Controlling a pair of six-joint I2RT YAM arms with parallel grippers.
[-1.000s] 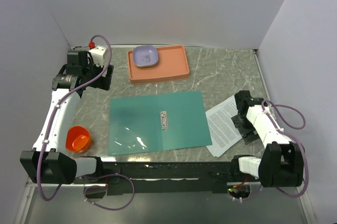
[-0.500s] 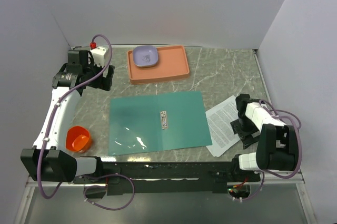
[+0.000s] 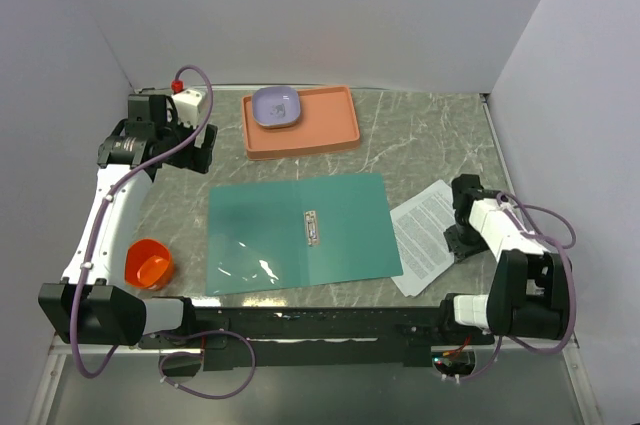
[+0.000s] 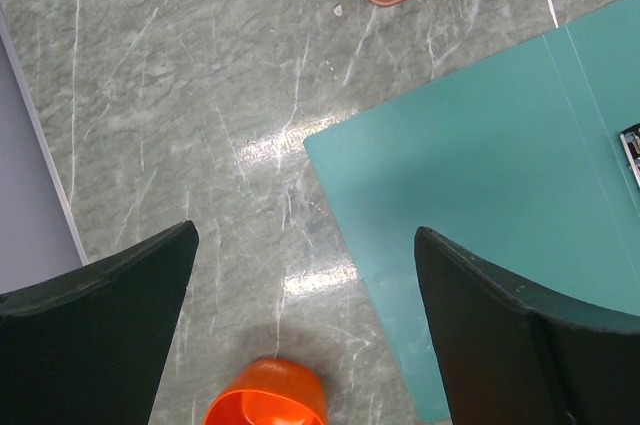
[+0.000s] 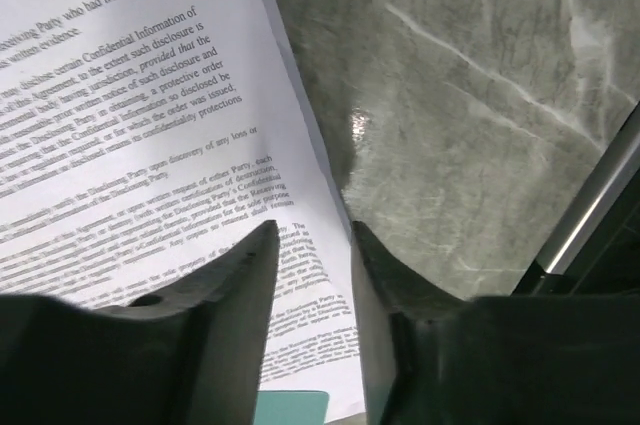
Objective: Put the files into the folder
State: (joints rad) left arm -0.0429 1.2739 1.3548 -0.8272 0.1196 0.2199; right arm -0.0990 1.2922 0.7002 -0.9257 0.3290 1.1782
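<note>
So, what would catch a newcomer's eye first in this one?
The open teal folder lying flat in the middle of the table stands out first, with the files at its right edge. The right gripper straddles the sheets' lifted edge, its fingers close together. At the far side sits an orange-pink tray holding a lavender bowl.

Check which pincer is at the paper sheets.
The right pincer: its narrowly parted fingers straddle the edge of the printed paper sheets. The left pincer hangs wide open above bare marble tabletop, beside the teal folder.
</note>
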